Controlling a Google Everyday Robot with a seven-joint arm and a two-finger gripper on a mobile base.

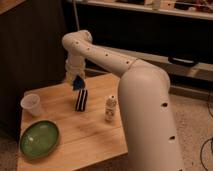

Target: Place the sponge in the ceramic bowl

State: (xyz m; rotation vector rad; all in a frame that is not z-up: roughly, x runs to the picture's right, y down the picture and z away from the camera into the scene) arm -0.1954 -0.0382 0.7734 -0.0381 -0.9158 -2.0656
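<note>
Hand pinches lumpy blue sponge above flat striped black block

Blue sponge aloft in claw, green ceramic bowl front-left

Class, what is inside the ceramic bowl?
Nothing visible: the ceramic bowl shows bare glaze, hiding the tabletop beneath. The sponge hangs in the shut gripper near the black block.

The white arm arches forward, wrist pointing down; its gripper hangs above the wooden table, fingers pinched on a small dark blue sponge.
</note>
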